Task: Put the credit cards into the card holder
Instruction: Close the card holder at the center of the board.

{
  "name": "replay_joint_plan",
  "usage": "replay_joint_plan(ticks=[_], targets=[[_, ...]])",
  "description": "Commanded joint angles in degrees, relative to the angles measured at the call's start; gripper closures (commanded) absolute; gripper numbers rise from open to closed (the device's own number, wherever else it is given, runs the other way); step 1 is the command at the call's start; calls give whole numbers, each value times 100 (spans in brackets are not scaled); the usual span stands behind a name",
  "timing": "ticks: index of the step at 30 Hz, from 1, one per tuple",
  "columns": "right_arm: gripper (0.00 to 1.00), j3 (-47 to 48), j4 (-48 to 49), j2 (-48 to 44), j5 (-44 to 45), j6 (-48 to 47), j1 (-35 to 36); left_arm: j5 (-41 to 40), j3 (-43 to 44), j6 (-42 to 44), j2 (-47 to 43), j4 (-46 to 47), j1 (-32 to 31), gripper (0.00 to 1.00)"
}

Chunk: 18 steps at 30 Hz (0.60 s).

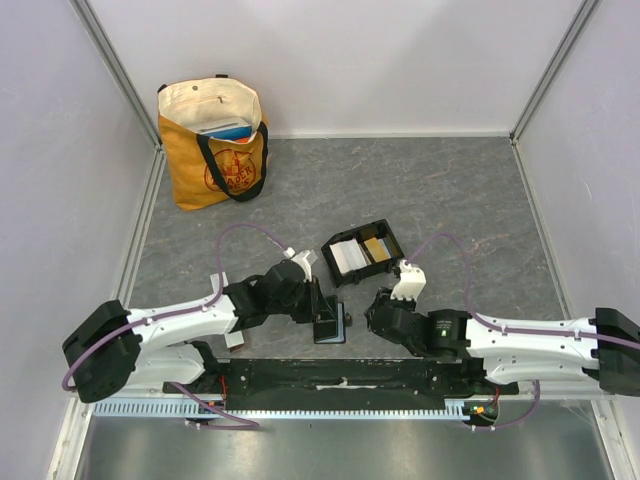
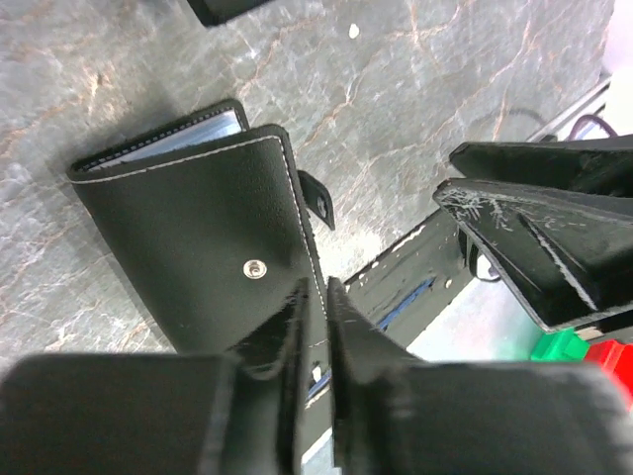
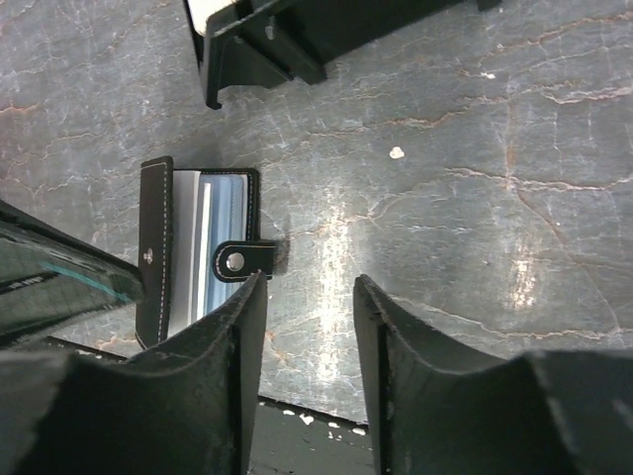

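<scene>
I am judging that the step in hand is moving the cover of the black wallet (image 3: 156,247), with cards sitting in a separate tray. Nearest to me, the left end effector (image 2: 318,307) is sitting at the wallet's stitched edge with only a thin slit showing between its fingers. The cover's corner is running into that slit, but I cannot tell whether the fingers are pinching it or merely straddling it.

Just to the right, the right end effector (image 3: 309,297) is hovering with fingers spread and nothing between them, over bare table (image 3: 475,228) beside the wallet's snap tab (image 3: 242,260). Pale blue layers (image 3: 213,237) are showing inside the wallet. Whether they are cards or empty sleeves I cannot make out.

As I am reading it, the next move is calling for the left end effector to close on the cover's edge.

Farther off, the black tray (image 1: 391,240) is lying with pale credit cards (image 1: 347,258) in its left compartment and orange-gold credit cards (image 1: 377,246) in its right. Both wrist views are cutting the tray off. At the far left, the tote bag (image 1: 215,160) is standing with something blue inside that I cannot identify.
</scene>
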Motion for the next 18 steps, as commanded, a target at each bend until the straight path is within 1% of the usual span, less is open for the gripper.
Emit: replay_joint_plan(ticks=[1, 2, 3, 6, 11, 18], targets=[[55, -200, 69, -201, 198, -27, -75, -642, -136, 261, -314, 202, -39, 91], [57, -236, 96, -236, 180, -45, -101, -705, -137, 340, -340, 123, -30, 96], [57, -271, 105, -272, 136, -53, -119, -731, -154, 384, -349, 88, -39, 98], [58, -367, 175, -325, 83, -62, -163, -662, -365, 446, -332, 306, -30, 98], [60, -412, 359, -263, -66, -211, -268, -503, -462, 569, -77, 632, -39, 98], [61, -420, 965, 158, -558, -598, -550, -618, -453, 797, 318, 764, -30, 98]])
